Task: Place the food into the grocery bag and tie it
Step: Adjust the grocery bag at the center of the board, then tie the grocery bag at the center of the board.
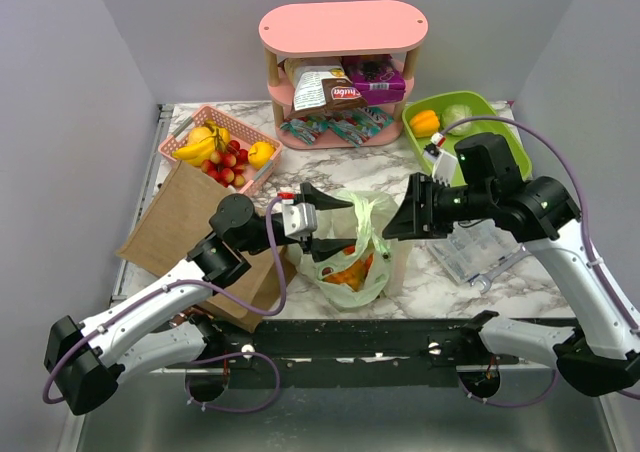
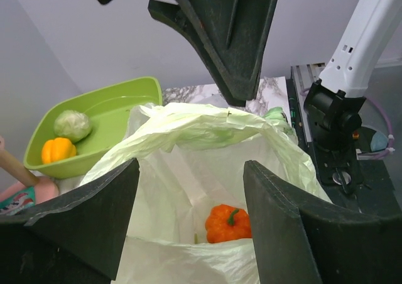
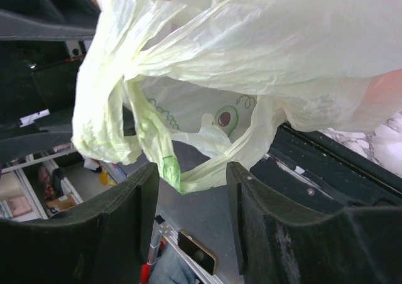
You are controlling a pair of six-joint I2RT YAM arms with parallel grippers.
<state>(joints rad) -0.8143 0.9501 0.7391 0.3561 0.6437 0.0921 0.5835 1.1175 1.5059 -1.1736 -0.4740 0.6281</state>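
The grocery bag (image 1: 368, 217) stands at the centre of the marble worktop (image 1: 380, 162), its mouth open and an orange pepper (image 2: 229, 223) lying in its bottom. The left tool (image 1: 328, 222) reaches in from the left of the frame, fingers (image 2: 81, 215) spread wide on either side of the bag's rim. The right tool (image 1: 400, 210) faces it from the right, also wide, with a handle loop (image 3: 168, 166) hanging between its fingers (image 3: 276, 234). Whether either tool touches the plastic is hard to tell.

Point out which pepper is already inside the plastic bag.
The orange pepper at the bottom of the bag; the yellower pepper lies in the green tray, outside it.
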